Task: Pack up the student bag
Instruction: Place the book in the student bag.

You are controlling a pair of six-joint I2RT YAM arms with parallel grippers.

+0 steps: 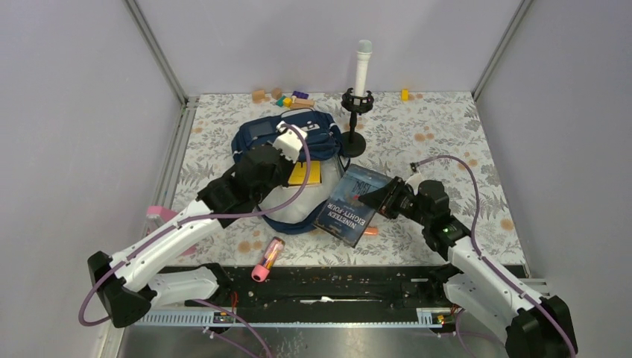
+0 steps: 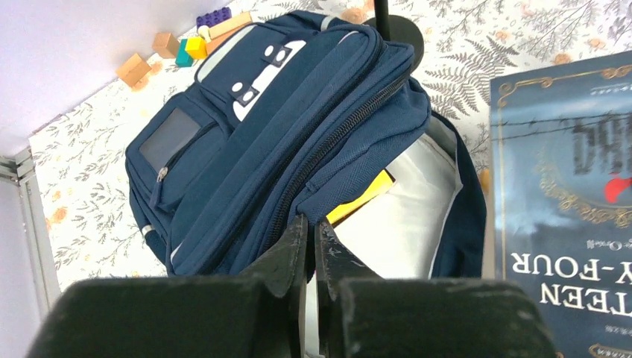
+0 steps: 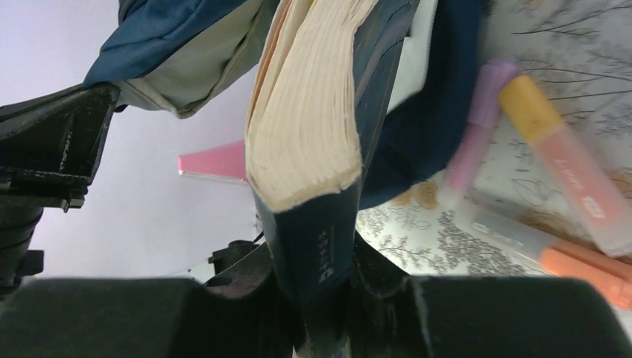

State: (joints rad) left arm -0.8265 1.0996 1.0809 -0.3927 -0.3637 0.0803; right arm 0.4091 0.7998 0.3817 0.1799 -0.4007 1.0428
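The student bag (image 1: 257, 138) lies in the middle of the mat, navy with a grey lining, its main opening facing the near side. My left gripper (image 1: 283, 154) is shut on the navy edge of the bag's (image 2: 246, 142) opening flap; the left wrist view shows the left gripper (image 2: 313, 224) pinching the fabric and holding the mouth up. Inside lies a yellow flat item (image 2: 363, 196). My right gripper (image 1: 384, 200) is shut on the spine end of a dark blue book (image 1: 352, 203), tilted just right of the opening. In the right wrist view the book (image 3: 313, 127) stands between the right gripper's (image 3: 328, 277) jaws.
A black stand with a white cylinder (image 1: 358, 97) rises at the right side of the bag. Toy blocks (image 1: 287, 97) lie at the back edge. A clear tube case with a pink cap (image 1: 267, 259) lies near the front edge, an orange highlighter (image 1: 370, 231) under the book, more highlighters (image 3: 559, 156) beside it.
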